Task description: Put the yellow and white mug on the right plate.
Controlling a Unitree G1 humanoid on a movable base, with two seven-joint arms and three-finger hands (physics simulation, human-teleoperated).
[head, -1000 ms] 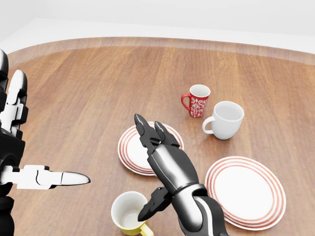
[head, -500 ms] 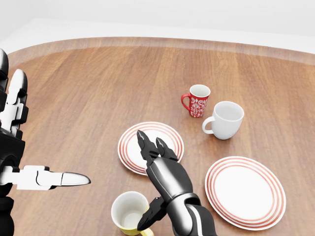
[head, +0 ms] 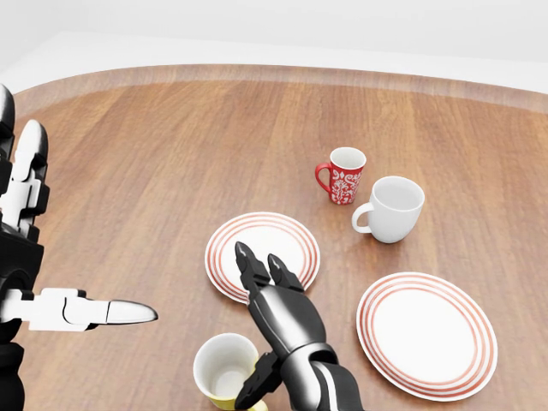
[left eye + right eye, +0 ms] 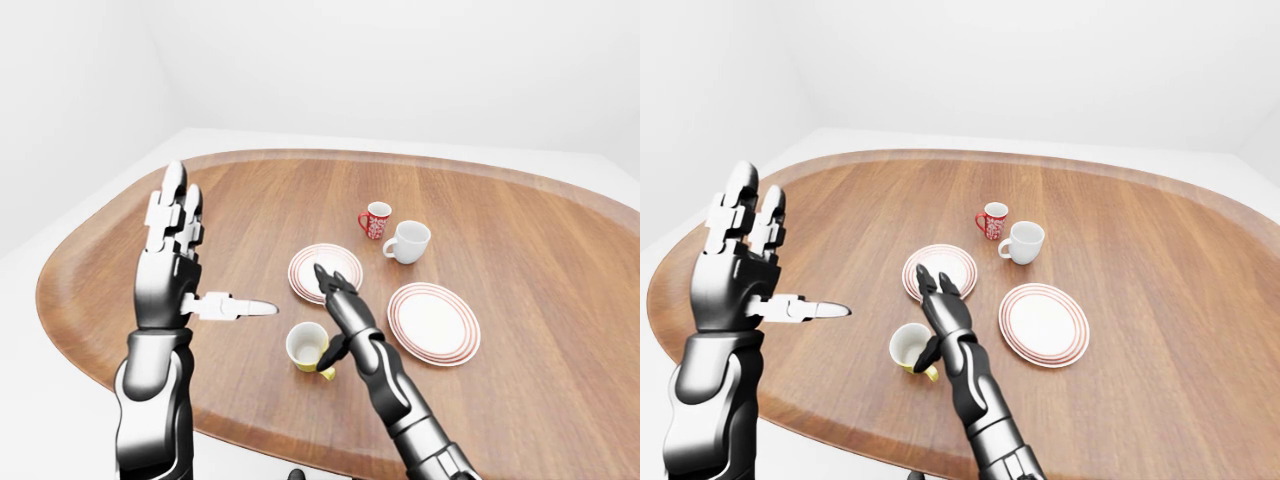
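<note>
Nearest, bottom edge of the head view: yellow and white mug (image 3: 224,370), upright, mouth open upward, standing on the bench (image 3: 154,171) just below the left plate (image 3: 261,255) and well apart from the right plate (image 3: 426,334). Its yellow handle shows beside the thumb in the left-eye view.

Right robot hand (image 3: 261,321): fingers spread, nothing held. Two fingertips (image 3: 245,257) reach over the lower rim of the left plate; the thumb hangs down at the mug's right side, at or just beside the rim (contact cannot be told). Compared with half a second ago the hand sits lower in the head view, and lower again than a second ago, when the fingertips lay well up over the plate; the forearm now fills less of the bottom edge. The mug has not shifted, nor has the camera.

Left robot hand (image 4: 172,250): raised at the left of the views, fingers open and pointing up, thumb stuck out sideways toward the mug, holding nothing. Same pose as before.

Right plate: white with red rings, bare, at the lower right.

Farther up: white mug (image 3: 394,208), handle to the left, and just beyond it the red patterned mug (image 3: 342,175). Both unmoved.
</note>
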